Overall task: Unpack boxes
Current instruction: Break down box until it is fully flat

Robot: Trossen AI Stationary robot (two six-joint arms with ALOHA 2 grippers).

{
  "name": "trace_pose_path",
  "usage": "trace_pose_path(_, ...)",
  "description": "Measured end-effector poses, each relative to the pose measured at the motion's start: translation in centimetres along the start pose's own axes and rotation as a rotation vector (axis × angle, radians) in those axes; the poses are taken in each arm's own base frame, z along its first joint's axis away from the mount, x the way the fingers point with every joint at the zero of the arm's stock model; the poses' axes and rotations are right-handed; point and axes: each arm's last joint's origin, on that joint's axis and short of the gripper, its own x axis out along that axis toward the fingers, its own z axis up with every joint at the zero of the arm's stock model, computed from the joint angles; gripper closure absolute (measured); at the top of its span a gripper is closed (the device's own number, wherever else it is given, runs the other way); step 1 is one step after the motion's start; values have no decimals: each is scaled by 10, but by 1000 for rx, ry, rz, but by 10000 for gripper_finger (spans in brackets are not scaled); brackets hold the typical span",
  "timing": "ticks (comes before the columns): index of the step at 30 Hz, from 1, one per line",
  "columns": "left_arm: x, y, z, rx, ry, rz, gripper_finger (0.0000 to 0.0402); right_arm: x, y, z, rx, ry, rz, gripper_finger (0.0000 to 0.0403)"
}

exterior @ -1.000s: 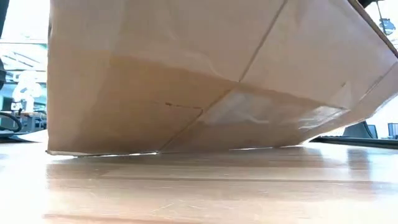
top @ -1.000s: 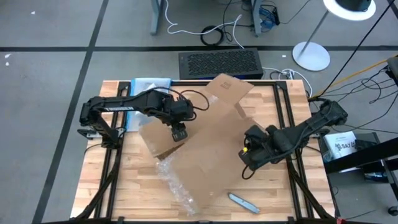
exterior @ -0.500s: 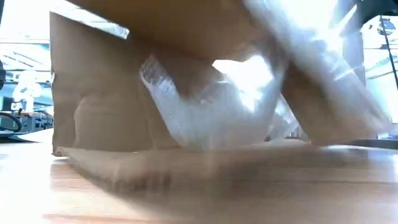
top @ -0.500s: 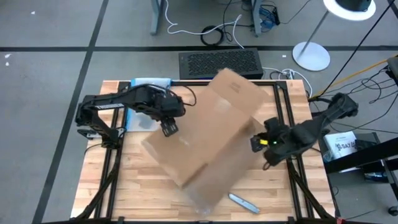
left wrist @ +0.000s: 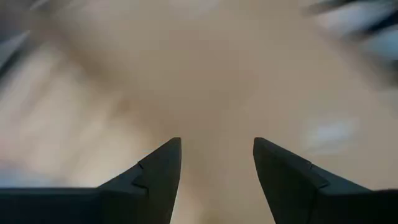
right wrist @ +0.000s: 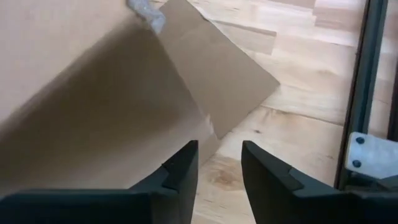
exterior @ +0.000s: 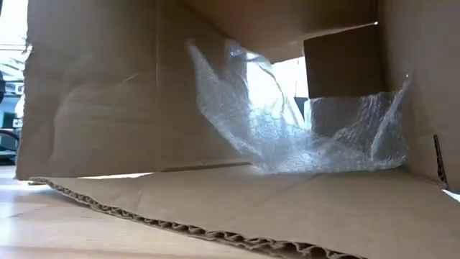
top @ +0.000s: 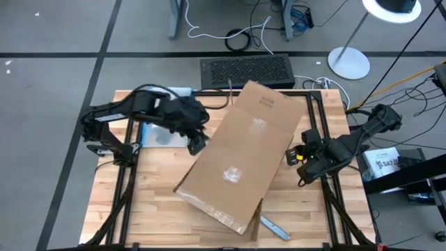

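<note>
A large brown cardboard box [top: 240, 164] is lying on its side, slanting across the middle of my wooden surface [top: 139, 209], one end reaching toward the black grille-topped unit [top: 245, 71] beyond the far edge. The near end is gaping open toward the low camera, a flap [exterior: 237, 208] lying flat on the boards. Inside, a crumpled sheet of bubble wrap [exterior: 287, 129] is resting against the carton's floor.

I am holding my left pincer [top: 196, 143] just beside the box's left flank, its two dark fingers [left wrist: 158, 171] standing apart with nothing between them; its wrist view is showing only blurred cardboard ahead. My right pincer [top: 291, 155] is hovering just beside the opposite flank of the box, its fingers [right wrist: 180, 171] set narrowly apart and gripping nothing, pointing past a loose flap at bare boards.

A clear pouch with a blue edge [top: 164, 115] is lying at the far left of the surface, partly under my left arm. A small grey tool [top: 270, 225] is sitting near the front edge, just beside the box's open end. A white lamp base [top: 348, 63] is standing on the floor behind.
</note>
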Motion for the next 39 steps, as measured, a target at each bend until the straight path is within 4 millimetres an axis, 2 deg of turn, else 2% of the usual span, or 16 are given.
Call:
trace_pose_path(3,-9,-25,13,54,-140,-237,197,-1,1,-2,21,6,20,291)
trace_pose_path(6,2,-38,14,93,-141,-275,197,-2,4,-5,14,38,51,291)
trace_pose_path(9,31,-40,10,93,-21,-217,197,-4,12,-11,-34,128,128,291)
trace_pose_path(12,58,-39,9,90,84,-204,197,-11,28,-21,-90,208,296,291)
trace_pose_path(17,86,-39,4,170,222,-223,197,-12,58,-43,-183,262,459,291)
trace_pose_path(19,89,-34,2,190,269,-200,197,-9,72,-52,-231,273,511,291)
trace_pose_path(25,71,-6,-2,283,332,-34,197,14,123,-62,-318,304,691,291)
trace_pose_path(28,55,14,-2,312,342,75,197,28,139,-53,-343,289,746,291)
trace_pose_path(30,46,24,-2,302,340,111,197,30,141,-43,-353,274,747,291)
trace_pose_path(32,35,30,0,266,325,122,197,24,135,-32,-376,272,715,291)
trace_pose_path(34,20,31,3,233,270,118,197,10,120,-25,-405,286,652,291)
trace_pose_path(37,-3,27,9,172,165,98,197,-9,91,-20,-430,305,531,291)
trace_pose_path(39,-11,23,11,129,126,81,197,-14,69,-20,-413,304,405,291)
